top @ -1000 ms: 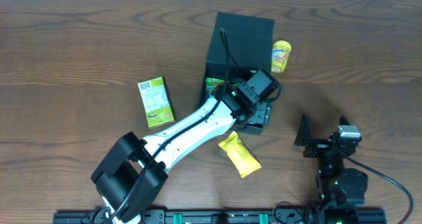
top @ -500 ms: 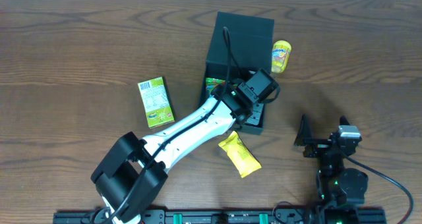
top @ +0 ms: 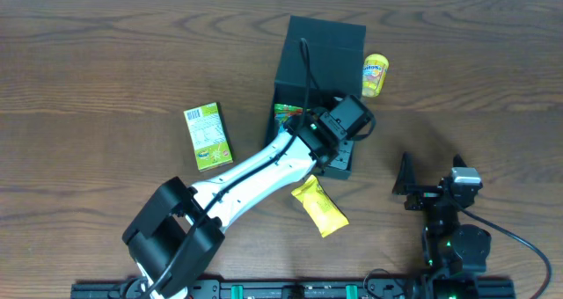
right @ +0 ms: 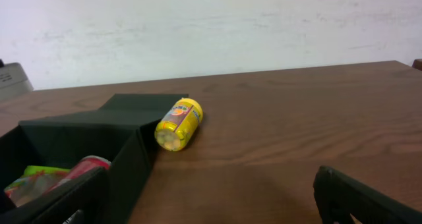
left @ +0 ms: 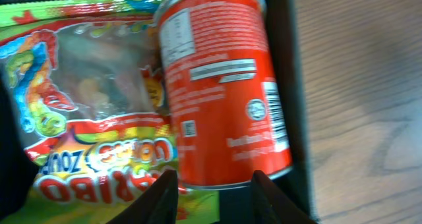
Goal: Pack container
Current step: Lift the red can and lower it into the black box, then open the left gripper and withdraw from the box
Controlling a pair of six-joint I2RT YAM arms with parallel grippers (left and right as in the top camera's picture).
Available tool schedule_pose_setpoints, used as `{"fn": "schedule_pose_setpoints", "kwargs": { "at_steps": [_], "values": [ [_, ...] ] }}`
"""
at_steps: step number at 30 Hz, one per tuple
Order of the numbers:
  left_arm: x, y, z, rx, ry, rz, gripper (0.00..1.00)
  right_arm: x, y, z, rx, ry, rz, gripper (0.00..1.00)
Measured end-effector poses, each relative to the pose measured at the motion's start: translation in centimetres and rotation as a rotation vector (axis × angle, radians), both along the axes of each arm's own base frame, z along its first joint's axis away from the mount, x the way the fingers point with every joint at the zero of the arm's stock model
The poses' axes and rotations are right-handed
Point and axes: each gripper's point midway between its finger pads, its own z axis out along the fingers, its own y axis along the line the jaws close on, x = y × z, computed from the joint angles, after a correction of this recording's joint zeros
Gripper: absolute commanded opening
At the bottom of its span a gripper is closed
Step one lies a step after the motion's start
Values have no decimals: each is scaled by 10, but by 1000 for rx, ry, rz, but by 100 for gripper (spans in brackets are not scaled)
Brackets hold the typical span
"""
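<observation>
Overhead: container (top: 321, 44) sits mid-table, flap lid open for loading, left gripper (top: 339, 148) over its opening. Left wrist: partly closed fingers (left: 165, 197) are at the near end of a red can (left: 217, 85) lying beside a gummy bag (left: 86, 105); whether they grip it is unclear. Right wrist: right gripper (right: 211, 207) gapes wide, empty, parked aside.

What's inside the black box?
In the box you can see a red can and a bag of gummy worms. Anything under them is covered, so it can't be seen.
</observation>
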Motion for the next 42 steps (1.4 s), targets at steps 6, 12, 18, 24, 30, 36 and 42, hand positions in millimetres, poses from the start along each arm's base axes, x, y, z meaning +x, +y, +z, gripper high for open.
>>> {"fn": "schedule_pose_setpoints", "kwargs": {
  "at_steps": [6, 12, 18, 24, 30, 36, 42],
  "values": [
    [-4, -12, 3, -9, -34, -28, 12, 0, 0, 0, 0, 0, 0, 99],
    [-3, -11, 3, 3, -48, -33, 6, 0, 0, 0, 0, 0, 0, 99],
    [-2, -9, -8, 27, -39, -30, 6, 0, 0, 0, 0, 0, 0, 99],
    [-2, -9, -21, 48, -24, -30, 6, 0, 0, 0, 0, 0, 0, 99],
    [-1, -11, -21, 48, -24, -31, 6, 0, 0, 0, 0, 0, 0, 99],
    [-2, -9, -19, 57, -26, -41, 6, 0, 0, 0, 0, 0, 0, 99],
    [-4, 24, 8, 158, -88, -22, 13, 0, 0, 0, 0, 0, 0, 99]
  ]
}}
